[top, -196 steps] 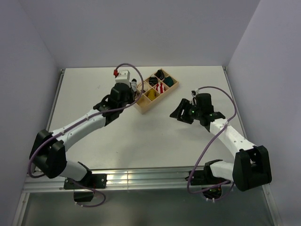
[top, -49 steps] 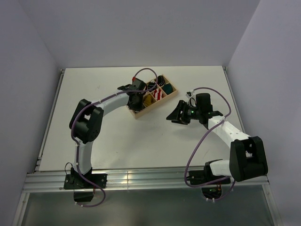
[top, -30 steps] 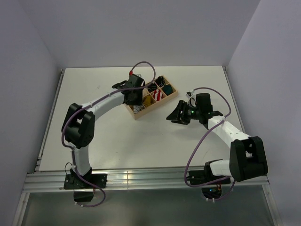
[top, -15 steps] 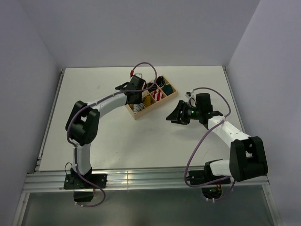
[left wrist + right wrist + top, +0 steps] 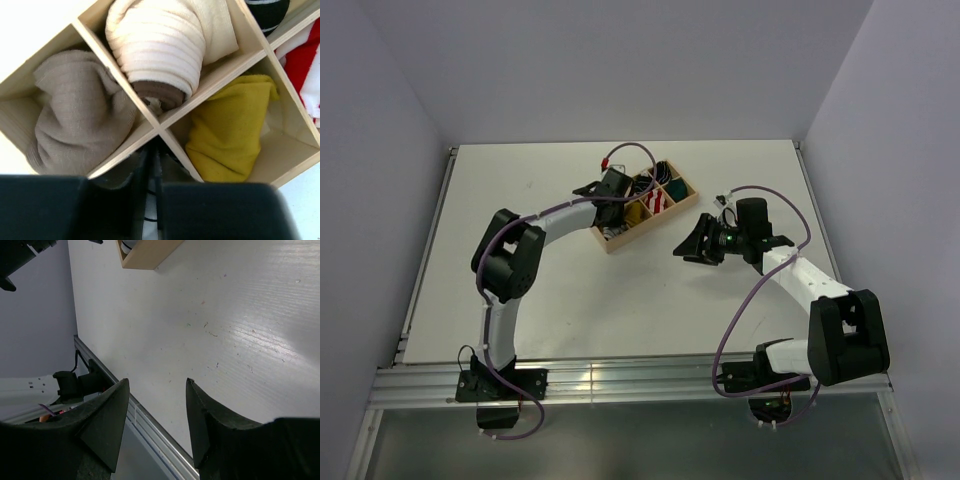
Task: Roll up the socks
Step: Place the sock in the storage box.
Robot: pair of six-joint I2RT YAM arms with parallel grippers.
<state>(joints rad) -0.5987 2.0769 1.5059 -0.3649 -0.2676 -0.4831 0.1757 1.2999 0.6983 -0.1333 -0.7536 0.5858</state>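
L arm: approx. 6 s ago it sat beside the box [image 5: 215, 75]; it is now directly over it, and in the last sec. or so the wrist makes only small shifts above the near-left cells. Left gripper [image 5: 151, 155]: fingers drawn together to a thin slit, tips at the crossing of the dividers, nothing seen between them. Right gripper [image 5: 156, 385]: spread wide, empty, hanging over the bare table [image 5: 225, 315] to the right of the box and well apart from it; posn. practically unchanged over the last 1.6 s. Yellow sock [image 5: 227, 130] lies bunched in the cell just right of the tips; white sock [image 5: 160, 40], ribbed w/ a dark end, sits rolled in the cell beyond; a beige sock [image 5: 75, 110] fills the cell to the left. Judgement: both socks appear stowed, so the L arm is prob. tucking or checking, not picking; the task looks near complete; whether the yellow sock is properly rolled cannot be told from these views.
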